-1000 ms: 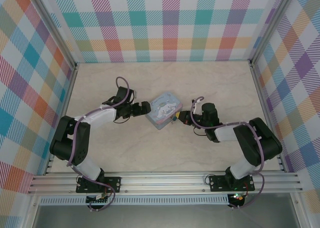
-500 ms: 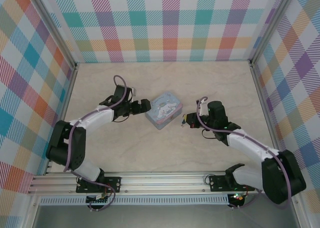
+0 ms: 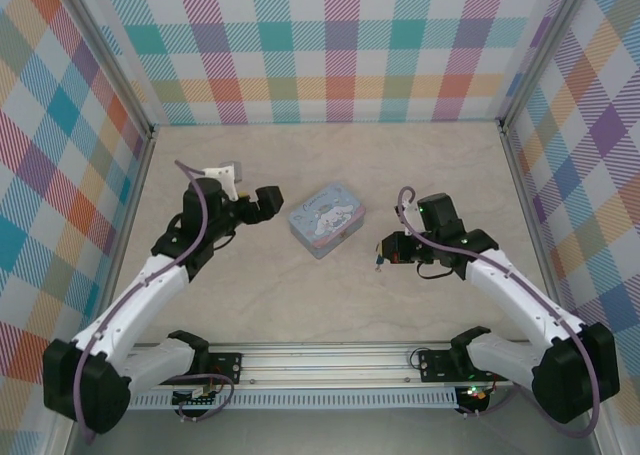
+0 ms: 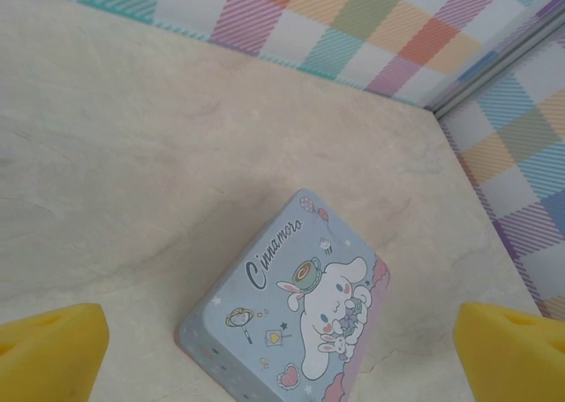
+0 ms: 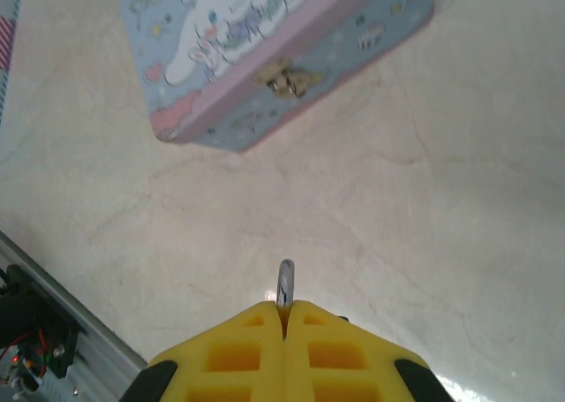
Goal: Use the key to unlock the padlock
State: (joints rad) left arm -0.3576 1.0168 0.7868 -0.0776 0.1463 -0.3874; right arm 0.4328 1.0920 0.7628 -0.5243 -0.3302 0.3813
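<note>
Pinching one padlock (image 5: 284,285) — right gripper (image 5: 284,312) — near one tin (image 5: 265,57).

Enclosure, inventory of fixed fittings.

1. Pale cream tabletop (image 3: 330,305) with faint marble veining and a matte finish. It forms the whole working floor.
2. Back wall panel (image 3: 330,45), white ground with a plaid print in teal, pink, orange, yellow, green and lilac.
3. Left side wall panel (image 3: 50,175) and right side wall panel (image 3: 600,155), same plaid, rising from the table edges.
4. Two silver aluminium corner posts, left (image 3: 105,60) and right (image 3: 540,60), where the side panels meet the back panel.
5. Slotted aluminium rails (image 3: 330,360) running along the near edge.
6. Plain grey strip of floor (image 3: 350,430) beyond the rails.

Light: even and diffuse, with soft shadows.
</note>
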